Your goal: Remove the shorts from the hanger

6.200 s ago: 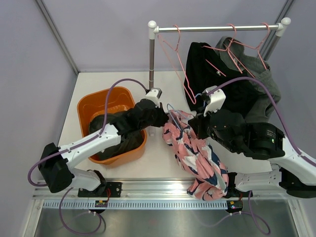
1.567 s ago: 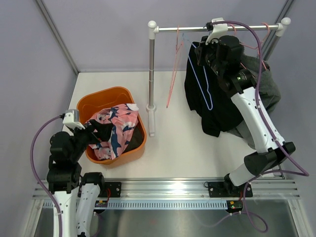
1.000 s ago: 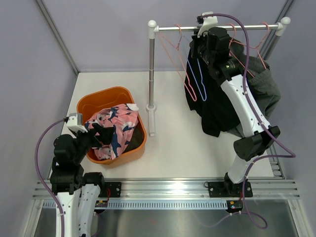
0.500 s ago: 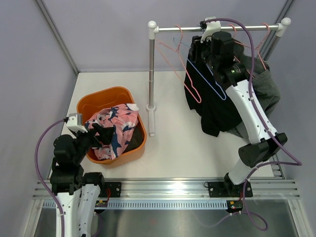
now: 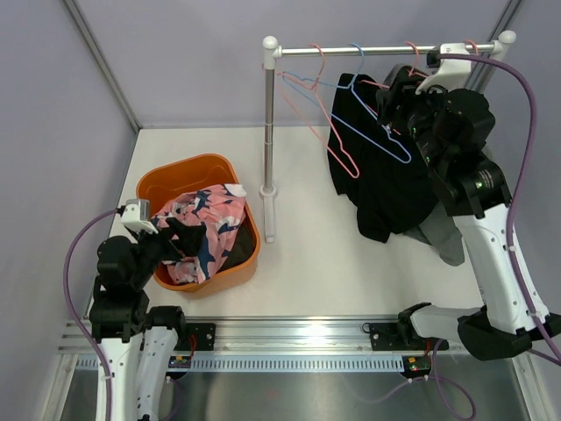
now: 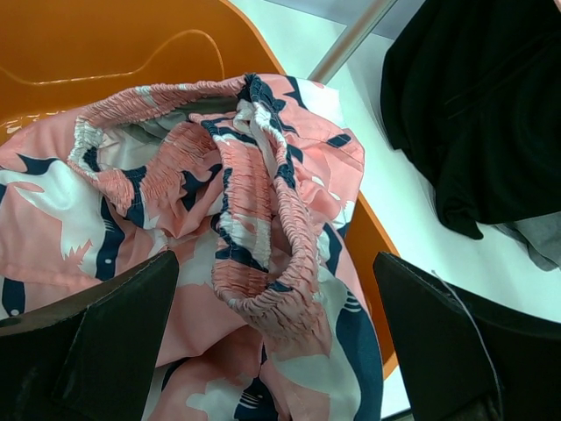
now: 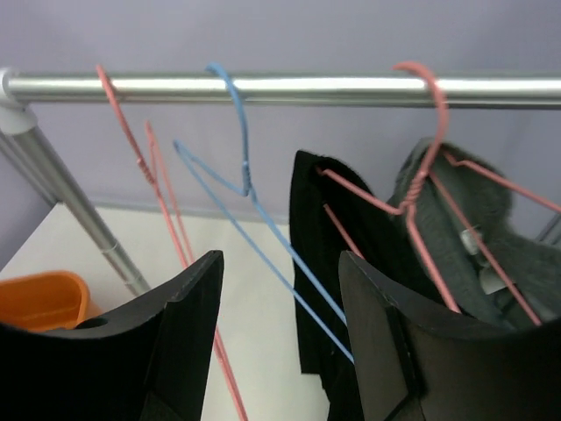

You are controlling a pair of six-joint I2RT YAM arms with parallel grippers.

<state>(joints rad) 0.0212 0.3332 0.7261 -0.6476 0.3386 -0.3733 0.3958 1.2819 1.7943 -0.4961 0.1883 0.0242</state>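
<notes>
Pink printed shorts [image 5: 206, 230] lie crumpled in an orange tub [image 5: 188, 169], gathered waistband uppermost, directly beneath the left gripper [image 6: 272, 351], whose jaws stand wide apart and empty. Up at the rail [image 5: 386, 50], the right gripper [image 7: 279, 351], jaws parted and holding nothing, faces a bare blue hanger [image 7: 254, 219] beside the black shorts [image 5: 386, 184]. These hang lengthwise down from the rail, with the grey shorts [image 7: 456, 219] next to them.

White table [image 5: 316, 263], matte and evenly lit, enclosed at rear and both sides by plain pale lilac-grey walls [image 5: 175, 61]. Metal struts [image 5: 98, 66] run down the rear corners. A metal garment rail [image 5: 377, 50] stands at the far side.
</notes>
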